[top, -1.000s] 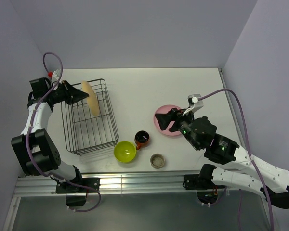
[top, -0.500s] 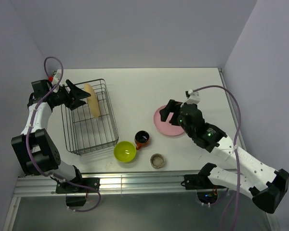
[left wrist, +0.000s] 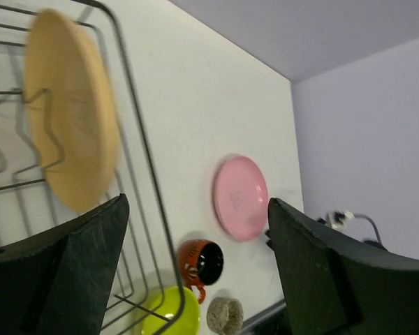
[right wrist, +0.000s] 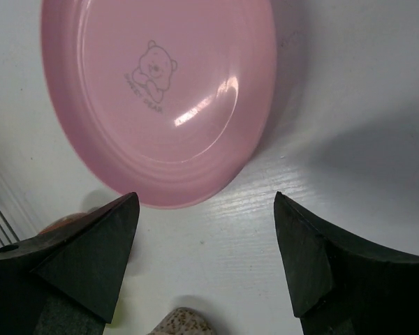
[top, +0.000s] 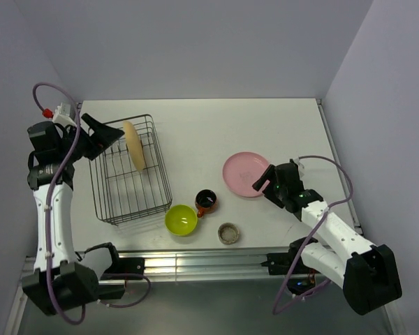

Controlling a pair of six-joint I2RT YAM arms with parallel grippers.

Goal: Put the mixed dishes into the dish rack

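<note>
The yellow-orange plate [top: 133, 144] [left wrist: 73, 112] stands on edge among the prongs at the far end of the black wire dish rack [top: 129, 183] [left wrist: 141, 150]. My left gripper [top: 109, 137] [left wrist: 197, 204] hangs open just left of that plate, apart from it and holding nothing. On the table lies the pink plate [top: 245, 174] [right wrist: 160, 98]. My right gripper [top: 265, 183] [right wrist: 205, 202] is open and empty at its near right rim. The red-orange mug [top: 206, 201] [left wrist: 202, 259], lime-green bowl [top: 181, 219] [left wrist: 169, 315] and grey-beige cup [top: 228, 232] [right wrist: 181, 323] sit near the front.
The rack's near two thirds holds nothing. Grey walls close in at the back and both sides. A metal rail [top: 195, 264] runs along the table's near edge. The left arm's cable [top: 52, 94] loops above the rack's left side.
My left gripper has opened, let go of the yellow-orange plate and drawn back to the left. My right arm has come down to the pink plate's near right rim, jaws still open.
</note>
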